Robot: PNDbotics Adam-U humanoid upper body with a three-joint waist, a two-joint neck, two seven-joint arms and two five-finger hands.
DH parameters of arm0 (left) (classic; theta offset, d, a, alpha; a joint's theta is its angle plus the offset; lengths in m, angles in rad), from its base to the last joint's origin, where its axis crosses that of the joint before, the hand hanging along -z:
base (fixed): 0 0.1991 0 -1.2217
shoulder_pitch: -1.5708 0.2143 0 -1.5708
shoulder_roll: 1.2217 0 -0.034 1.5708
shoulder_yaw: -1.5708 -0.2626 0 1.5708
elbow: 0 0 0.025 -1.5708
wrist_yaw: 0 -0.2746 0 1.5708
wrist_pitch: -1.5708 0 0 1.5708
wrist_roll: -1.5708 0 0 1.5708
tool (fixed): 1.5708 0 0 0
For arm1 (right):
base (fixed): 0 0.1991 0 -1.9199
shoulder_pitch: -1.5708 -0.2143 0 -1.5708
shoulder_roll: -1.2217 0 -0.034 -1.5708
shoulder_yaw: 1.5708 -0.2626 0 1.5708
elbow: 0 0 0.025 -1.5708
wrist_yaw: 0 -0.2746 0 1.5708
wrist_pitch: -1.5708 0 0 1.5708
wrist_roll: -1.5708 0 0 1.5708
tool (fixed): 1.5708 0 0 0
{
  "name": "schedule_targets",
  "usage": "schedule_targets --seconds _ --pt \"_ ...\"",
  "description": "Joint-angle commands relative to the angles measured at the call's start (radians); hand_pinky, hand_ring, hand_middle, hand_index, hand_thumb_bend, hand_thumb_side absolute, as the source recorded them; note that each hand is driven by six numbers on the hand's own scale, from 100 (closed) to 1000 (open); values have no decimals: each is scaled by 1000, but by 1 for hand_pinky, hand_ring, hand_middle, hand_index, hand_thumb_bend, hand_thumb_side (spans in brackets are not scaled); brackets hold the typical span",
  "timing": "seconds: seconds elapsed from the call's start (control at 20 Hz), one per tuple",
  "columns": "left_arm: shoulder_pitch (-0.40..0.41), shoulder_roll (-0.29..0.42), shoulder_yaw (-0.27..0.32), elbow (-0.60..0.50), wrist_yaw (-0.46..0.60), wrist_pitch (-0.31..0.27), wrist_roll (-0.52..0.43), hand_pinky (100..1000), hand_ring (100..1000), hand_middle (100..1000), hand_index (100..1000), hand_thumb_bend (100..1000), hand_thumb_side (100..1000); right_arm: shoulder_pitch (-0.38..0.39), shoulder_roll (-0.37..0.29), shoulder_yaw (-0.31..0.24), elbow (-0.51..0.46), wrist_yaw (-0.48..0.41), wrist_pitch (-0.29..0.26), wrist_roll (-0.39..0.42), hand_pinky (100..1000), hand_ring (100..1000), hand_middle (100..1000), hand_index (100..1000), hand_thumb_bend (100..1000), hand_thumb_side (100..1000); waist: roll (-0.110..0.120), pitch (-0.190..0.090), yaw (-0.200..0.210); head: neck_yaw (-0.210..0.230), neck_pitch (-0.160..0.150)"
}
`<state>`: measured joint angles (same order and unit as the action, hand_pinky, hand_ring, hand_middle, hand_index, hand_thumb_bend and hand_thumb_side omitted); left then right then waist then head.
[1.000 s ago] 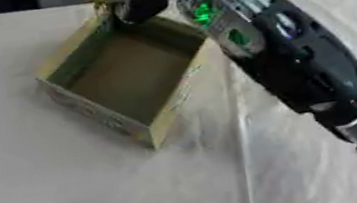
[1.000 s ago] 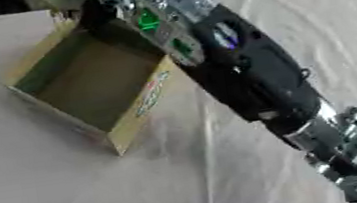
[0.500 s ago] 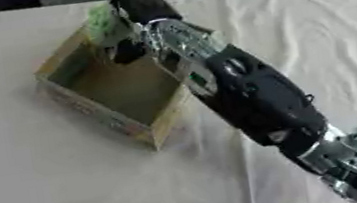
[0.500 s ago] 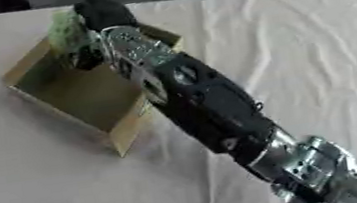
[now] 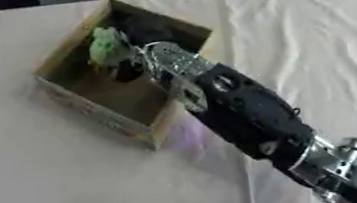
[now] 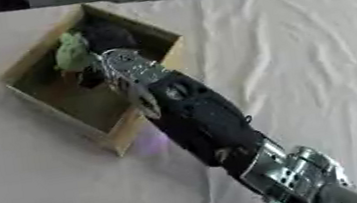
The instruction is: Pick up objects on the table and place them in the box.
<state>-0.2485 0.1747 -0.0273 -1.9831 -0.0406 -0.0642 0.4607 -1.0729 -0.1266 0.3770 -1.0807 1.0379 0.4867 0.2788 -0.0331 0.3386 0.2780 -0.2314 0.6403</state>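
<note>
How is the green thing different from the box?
The green thing is small, rounded and pale green; the box is big, square-cornered and brown cardboard. The green thing is held at the robot hand, while the box sits on the white tablecloth. The green thing is inside the box.

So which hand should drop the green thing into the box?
The right hand: it holds the green object inside the open box. The left hand is not in view.
</note>
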Motion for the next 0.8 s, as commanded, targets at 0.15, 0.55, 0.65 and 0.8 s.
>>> schedule_targets --seconds 0.15,0.55,0.65,0.8 --pt "-8 7 -3 -17 4 -2 -4 303 603 696 768 100 725 -25 -3 -2 -13 28 -24 63 916 939 787 939 380 565 4 -19 2 -2 -7" --pt "-5 7 -3 -17 4 0 -2 303 603 697 767 100 725 -22 -8 -8 -18 58 -43 99 944 978 849 992 700 663 6 -18 -1 0 -3" --pt "-5 7 -3 -17 4 0 -3 303 603 697 767 100 725 -23 -12 -12 -24 56 -45 106 945 980 851 996 715 671 7 -18 -2 0 -2" --pt "-4 8 -2 -17 3 0 -2 303 603 697 767 100 725 -27 -25 -17 -43 46 -48 113 946 982 853 1000 729 686 7 -18 -4 4 -1"
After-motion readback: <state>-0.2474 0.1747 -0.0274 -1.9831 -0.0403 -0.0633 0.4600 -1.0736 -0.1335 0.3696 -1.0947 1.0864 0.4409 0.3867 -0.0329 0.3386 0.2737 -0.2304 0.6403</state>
